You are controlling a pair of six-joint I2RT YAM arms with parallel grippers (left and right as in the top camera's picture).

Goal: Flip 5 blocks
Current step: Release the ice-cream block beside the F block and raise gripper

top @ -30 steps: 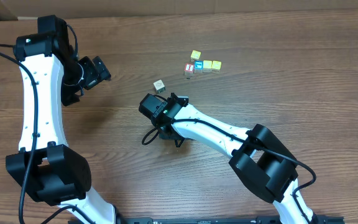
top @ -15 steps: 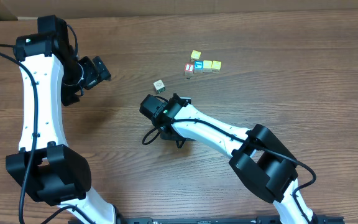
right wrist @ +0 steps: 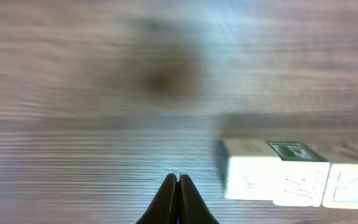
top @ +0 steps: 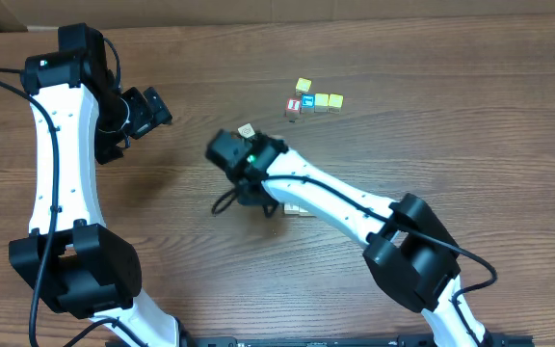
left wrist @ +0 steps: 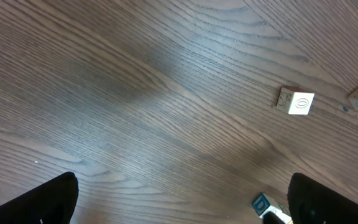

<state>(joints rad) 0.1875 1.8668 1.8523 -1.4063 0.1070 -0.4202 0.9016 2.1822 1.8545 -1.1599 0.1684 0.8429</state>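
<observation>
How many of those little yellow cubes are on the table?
3: one yellow cube at the cluster's far edge, two more side by side at its right end. The right arm may hide others.

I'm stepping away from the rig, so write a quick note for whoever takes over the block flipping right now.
Left gripper: jaws open, empty, parked off to the left.
Right gripper: jaws shut, empty, beside a row of blocks, not touching.
Whitish block with a circle drawing sits alone; the row lies partly under the right arm.
Done: cannot tell how many are flipped. Left: check faces, flip the rest.
</observation>
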